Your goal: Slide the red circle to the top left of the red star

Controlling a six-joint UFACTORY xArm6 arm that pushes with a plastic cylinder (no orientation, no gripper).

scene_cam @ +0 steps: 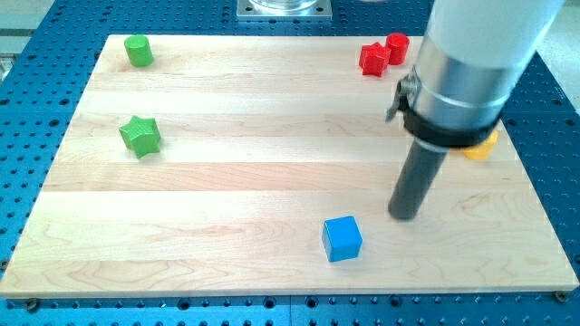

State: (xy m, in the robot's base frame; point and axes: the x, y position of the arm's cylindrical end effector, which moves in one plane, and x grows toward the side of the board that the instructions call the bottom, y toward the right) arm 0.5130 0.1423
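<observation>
The red star (372, 59) lies near the view's top right of the wooden board (272, 181). The red circle (397, 47) touches it on its upper right side. My tip (403, 215) rests on the board far below both red blocks, to the right of and a little above the blue cube (342, 239). The rod rises up and to the right into the arm's wide body, which covers the board's right part.
A green circle (139, 51) sits at the top left and a green star (140, 136) below it at the left. A yellow block (479, 147) shows partly from behind the arm at the right edge.
</observation>
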